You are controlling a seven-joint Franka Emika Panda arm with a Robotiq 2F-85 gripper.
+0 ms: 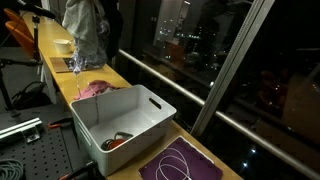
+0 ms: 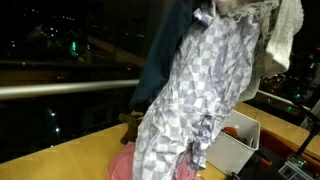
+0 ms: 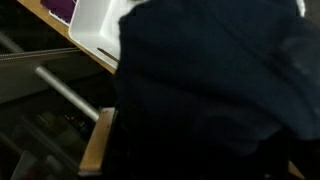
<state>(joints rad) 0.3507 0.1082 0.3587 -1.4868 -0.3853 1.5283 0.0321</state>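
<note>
A bundle of clothes hangs in the air above the wooden table. It holds a lavender-and-white checkered cloth [image 2: 190, 90], a dark blue cloth [image 2: 162, 60] and a white cloth [image 2: 285, 35]. It also shows in an exterior view [image 1: 85, 35]. My gripper is buried in the top of the bundle and its fingers are hidden. The dark blue cloth [image 3: 210, 90] fills most of the wrist view. A pink cloth [image 1: 95, 90] lies on the table under the bundle and also shows in an exterior view [image 2: 122, 165].
A white bin [image 1: 150, 122] with a red-orange item inside stands next to the pink cloth, seen also in two other views [image 2: 235, 150] [image 3: 95, 25]. A purple mat [image 1: 200, 168] with a white cable lies beyond it. A window with a metal rail [image 2: 60, 88] runs along the table.
</note>
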